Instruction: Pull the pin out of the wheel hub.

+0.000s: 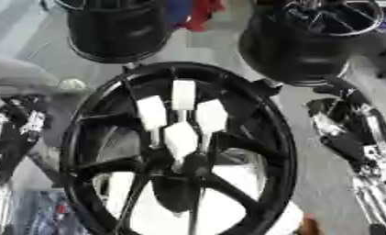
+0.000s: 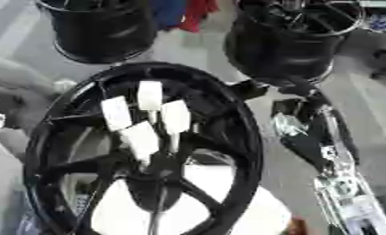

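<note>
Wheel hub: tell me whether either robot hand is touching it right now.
No. The left hand and right hand hang beside the wheel, clear of the hub.

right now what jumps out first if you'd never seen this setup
A big black wheel fills the middle of the view, and four white blocks on short pegs stand up around its hub. Two more dark wheels stand behind it at the top left and top right. A black and silver robot arm hangs along the right side.
</note>
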